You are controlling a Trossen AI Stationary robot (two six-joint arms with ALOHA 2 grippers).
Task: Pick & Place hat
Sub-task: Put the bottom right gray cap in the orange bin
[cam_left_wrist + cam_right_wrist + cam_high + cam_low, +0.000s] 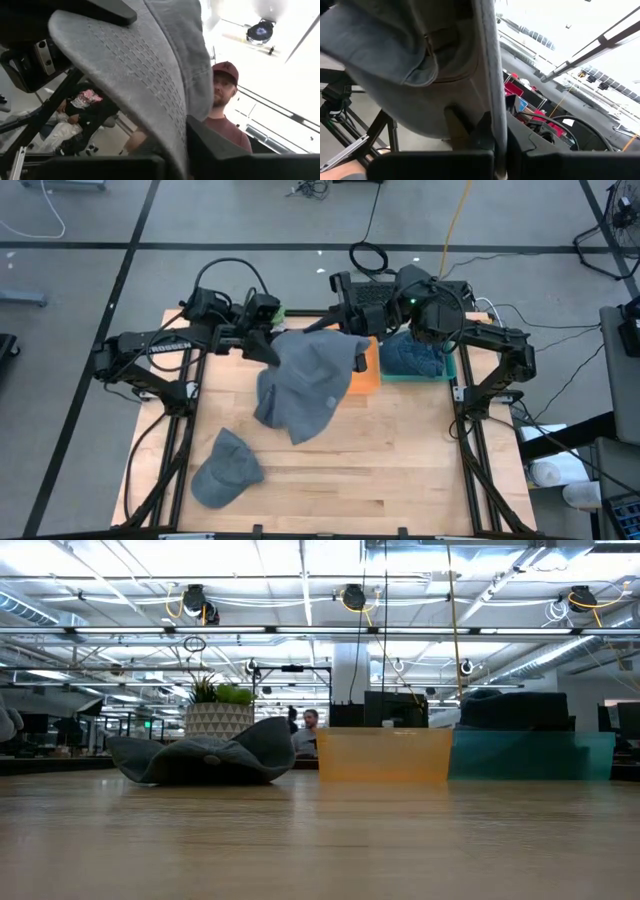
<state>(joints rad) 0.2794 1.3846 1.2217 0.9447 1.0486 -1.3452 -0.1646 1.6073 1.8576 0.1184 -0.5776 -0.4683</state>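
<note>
- Above the table's far middle, a grey hat [310,385] is held up between both arms; the carry step appears to be in hand.
- At 10 o'clock, the left gripper [262,340] is clamped on its brim.
- At 2 o'clock, the right gripper [358,352] is clamped on the opposite edge.
- It hangs limp and creased beside the orange bin [368,370]; next, lowering and release would be called for.

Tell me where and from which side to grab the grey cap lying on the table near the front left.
Grip the brim of the grey cap, coming straight down from above. It lies alone on the wooden table, and its flat, thin brim looks easier to pinch than the soft, slumped crown. Both the left gripper and right gripper currently hold the other hat.
</note>
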